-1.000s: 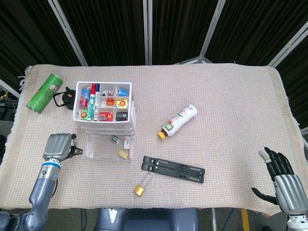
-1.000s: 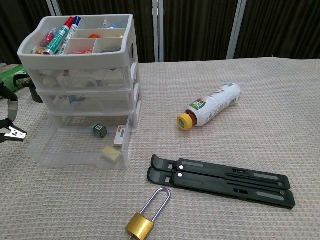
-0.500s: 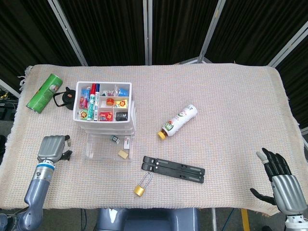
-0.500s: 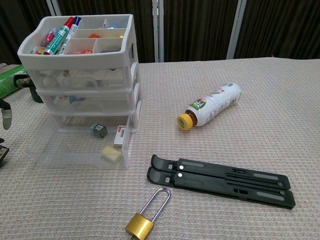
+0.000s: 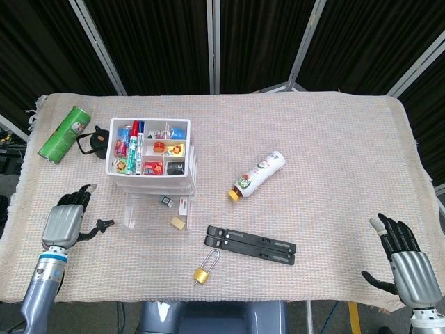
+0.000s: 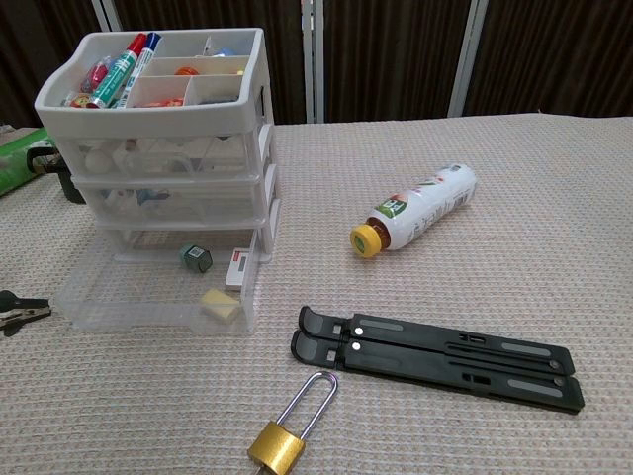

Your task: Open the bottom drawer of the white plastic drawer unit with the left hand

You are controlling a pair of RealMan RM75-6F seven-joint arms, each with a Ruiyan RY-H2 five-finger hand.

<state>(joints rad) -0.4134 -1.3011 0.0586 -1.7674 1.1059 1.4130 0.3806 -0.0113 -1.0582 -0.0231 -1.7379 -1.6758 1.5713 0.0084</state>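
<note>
The white plastic drawer unit stands at the left of the table, its top tray full of markers and small items. Its clear bottom drawer is pulled out toward me, with a few small items inside. My left hand hovers left of the drawer, apart from it, fingers spread and holding nothing; only a fingertip shows at the chest view's left edge. My right hand is at the table's near right corner, fingers spread, empty.
A green can and a black object lie behind the left hand. A white bottle with yellow cap, a black folding stand and a brass padlock lie right of the drawer.
My left hand has drawn back from the drawer's left side toward the table's near left edge and spread its fingers. The drawer stays pulled out. The right hand has barely shifted.
</note>
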